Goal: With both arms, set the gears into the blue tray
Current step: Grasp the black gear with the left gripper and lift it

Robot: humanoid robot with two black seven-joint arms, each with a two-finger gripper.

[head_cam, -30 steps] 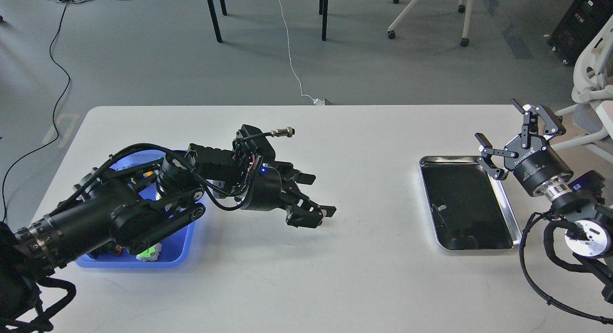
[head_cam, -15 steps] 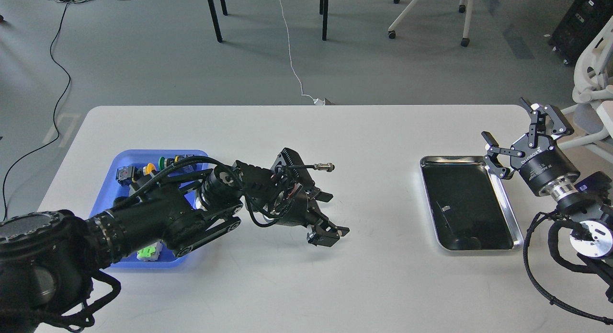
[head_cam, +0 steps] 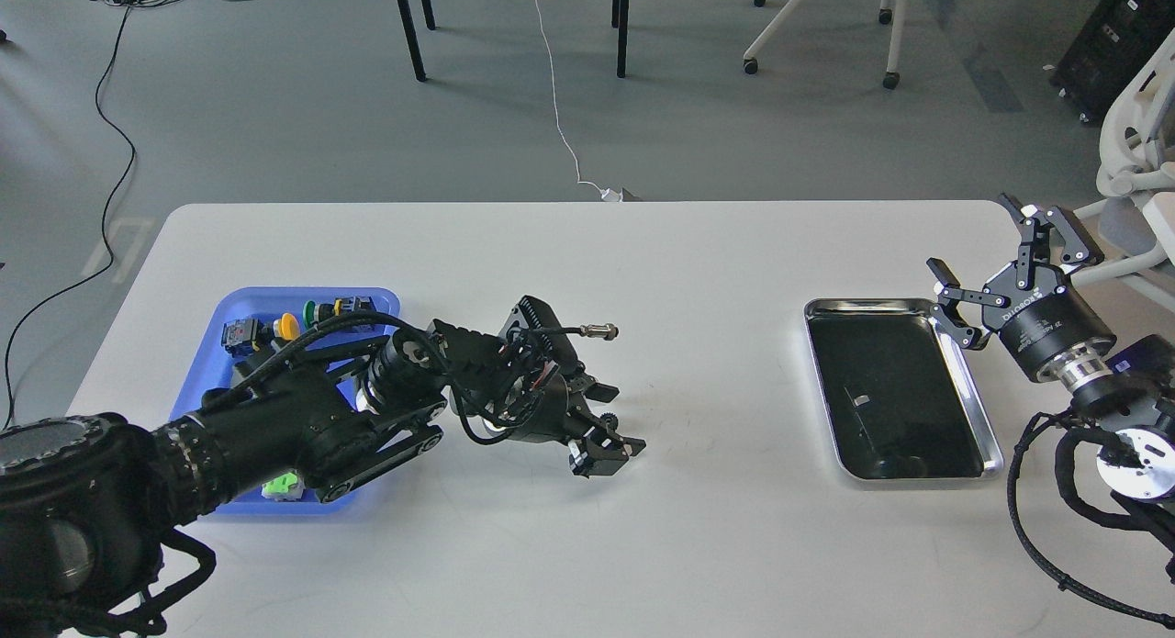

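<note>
head view is showing the left gripper hanging low over the bare table, just right of the blue tray; whether its fingers are parted or gripping anything, i cannot tell. the right gripper is standing wide by the steel tray. a tiny gear could be slipping out unnoticed. the left arm is hiding much of the blue tray, and i am making out a small dark gear between the left gripper's fingers.

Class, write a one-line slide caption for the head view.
Left gripper low over the table beside the blue tray; right gripper open by the steel tray.
</note>
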